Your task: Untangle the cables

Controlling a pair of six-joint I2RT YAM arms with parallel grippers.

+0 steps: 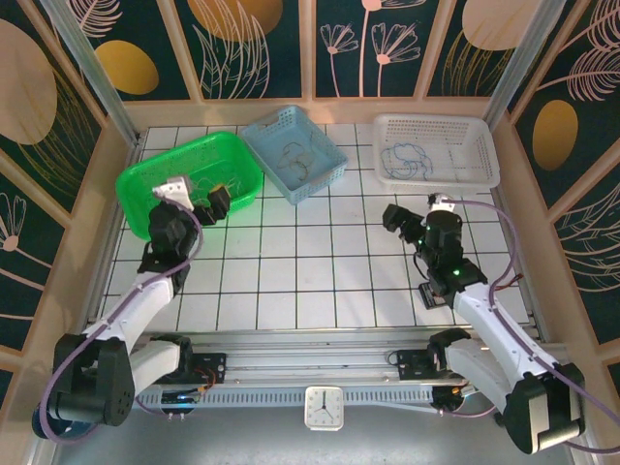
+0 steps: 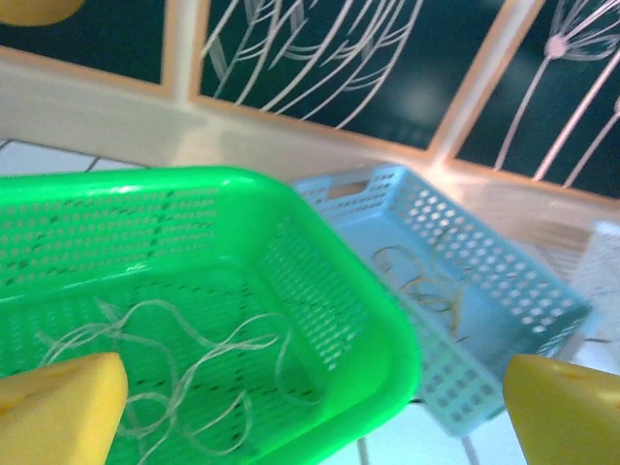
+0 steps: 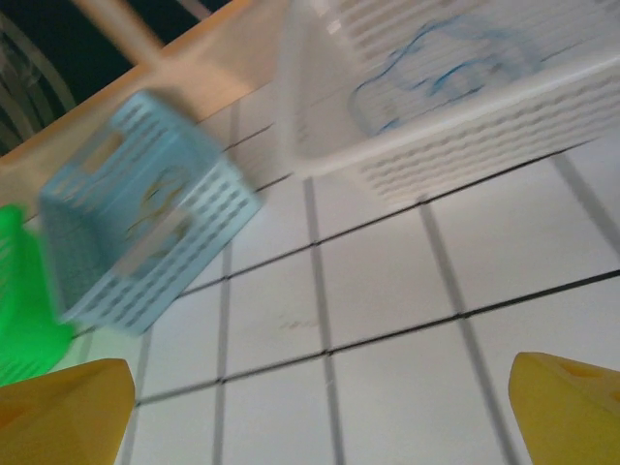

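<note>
Surface: a white tiled table with dark grid lines, inside a pale wooden frame; dark teal wall panels painted with leaves and flowers stand round it; a small white clock sits on the rail between my two bases.
Baskets: a green perforated plastic basket at far left; a light blue perforated plastic basket just beside it, set at an angle; a white perforated plastic basket at far right, apart from the other two.
Left arm: stretched forward from its base, wrist above the green basket's near rim; my left claw is spread wide, nothing between its yellow fingertips.
Right arm: bent up over the bare tiles, short of the white basket; my right claw is also spread wide and holds nothing.
Pale whitish cables: loose loops on the green basket's floor, just ahead of and below my left claw; not touching it.
Grey-brown cables: a small coil in the light blue basket, between my two claws and beyond both.
Blue cables: looping inside the white basket, ahead of my right claw and well apart from it; blurred in the wrist view.
</note>
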